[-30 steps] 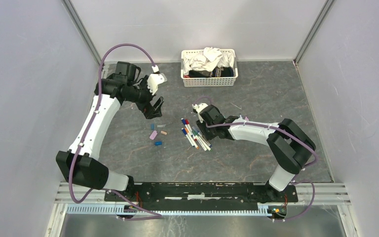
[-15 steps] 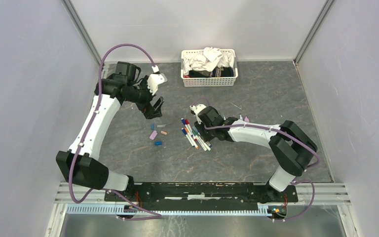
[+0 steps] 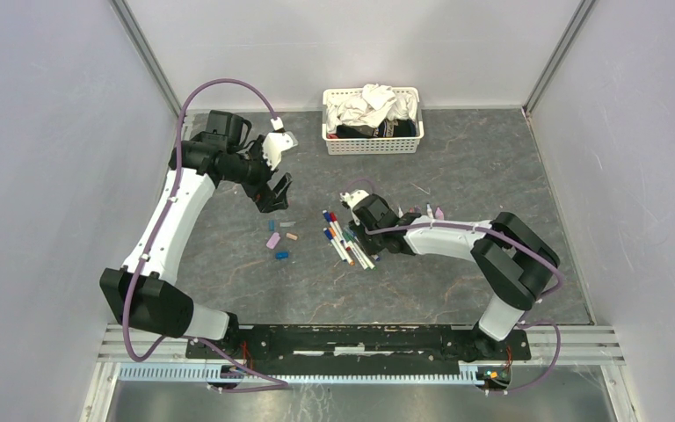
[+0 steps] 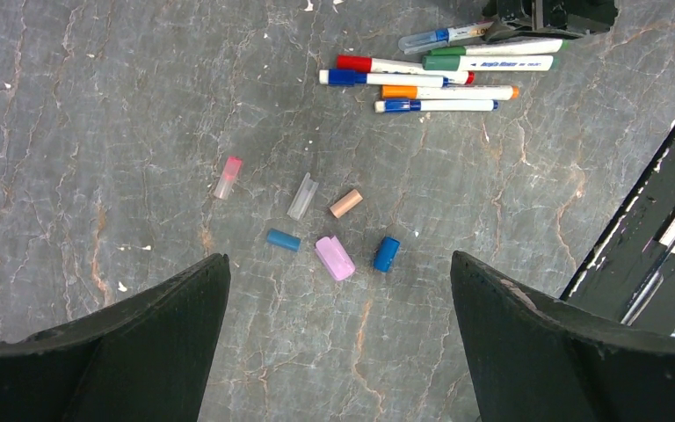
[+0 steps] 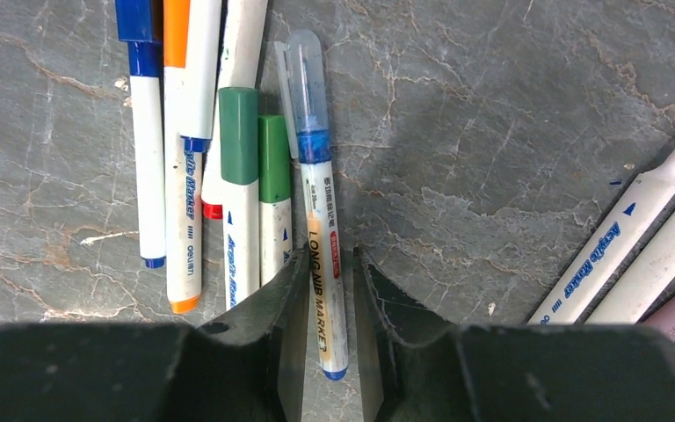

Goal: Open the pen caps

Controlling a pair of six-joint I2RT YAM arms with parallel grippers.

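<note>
Pens (image 3: 345,237) mid-table, loose caps (image 3: 279,242) to their left.
Top view: we see white barrels fanned, capped in red, blue, green. Left wrist: left gripper (image 4: 338,257) spread wide over six caps, pink, blue, clear, tan. Right wrist: right gripper (image 5: 330,259) straddles a clear-capped blue pen (image 5: 323,211); we cannot tell whether it clamps.

We find a matt, grey, stone-veined tabletop (image 4: 97,132) under smooth white plastic pens (image 4: 439,90), one topped with a glossy clear cap (image 5: 303,83). Loose pen caps (image 4: 334,258) look like smooth plastic. At twelve o'clock, a white plastic lattice basket (image 3: 372,145) holds crumpled cloth (image 3: 365,104).
</note>
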